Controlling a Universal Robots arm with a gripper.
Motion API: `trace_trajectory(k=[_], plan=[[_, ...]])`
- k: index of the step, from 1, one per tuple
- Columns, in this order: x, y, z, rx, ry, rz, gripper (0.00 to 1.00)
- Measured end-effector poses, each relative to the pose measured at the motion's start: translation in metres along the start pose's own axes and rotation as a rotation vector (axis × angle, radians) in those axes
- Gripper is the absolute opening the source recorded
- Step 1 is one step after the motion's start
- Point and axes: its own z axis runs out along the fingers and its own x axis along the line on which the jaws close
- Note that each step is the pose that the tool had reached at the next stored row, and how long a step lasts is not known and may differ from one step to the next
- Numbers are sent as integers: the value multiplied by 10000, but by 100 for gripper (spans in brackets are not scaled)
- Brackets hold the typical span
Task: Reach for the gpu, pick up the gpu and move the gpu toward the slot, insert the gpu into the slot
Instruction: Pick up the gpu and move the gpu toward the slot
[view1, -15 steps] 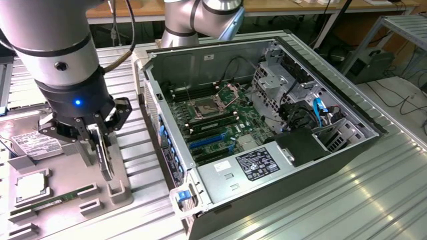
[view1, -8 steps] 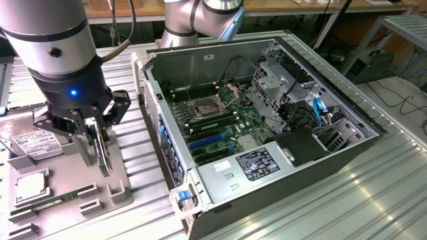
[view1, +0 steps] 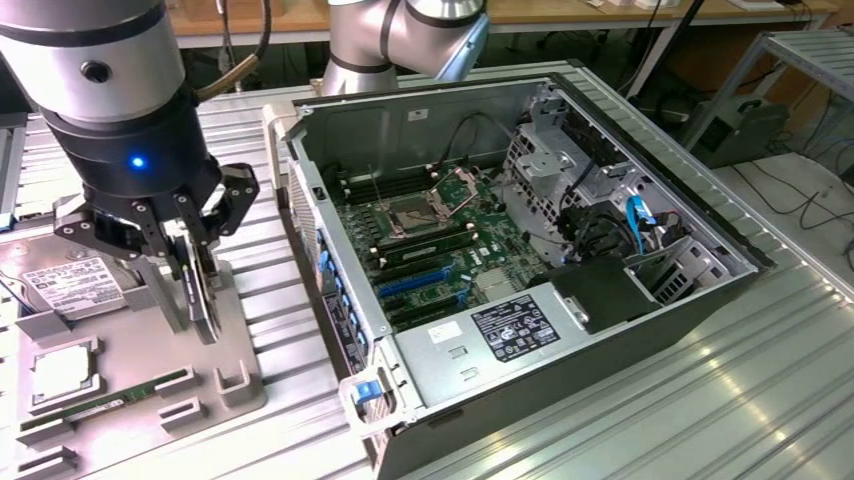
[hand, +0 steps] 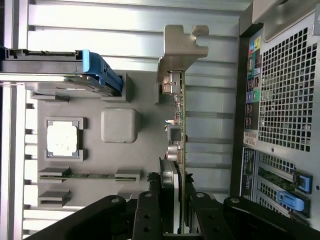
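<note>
the gpu (view1: 203, 292) hangs on edge above the grey tray (view1: 134, 340) on the exterior view's left, its silvery bracket (hand: 180, 47) at the end away from the gripper (view1: 190, 248). the fingers (hand: 167, 175) sit against both faces of the card, clamped on it. the blue slot (view1: 411, 283) lies well apart, on the board inside the open computer case (view1: 641, 130).

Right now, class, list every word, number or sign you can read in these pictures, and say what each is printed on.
No text here can be read.
Hard drive label, white, on the drive box: print too blurred to read.
Black label on the silver box in the computer case: white print too small to read.
Coloured sticker on the case's rear panel: marks too blurred to read.
</note>
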Motion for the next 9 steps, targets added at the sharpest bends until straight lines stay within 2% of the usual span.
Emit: trace_trajectory(k=[9], plan=[[-4,6,-162,0,0,1,28]])
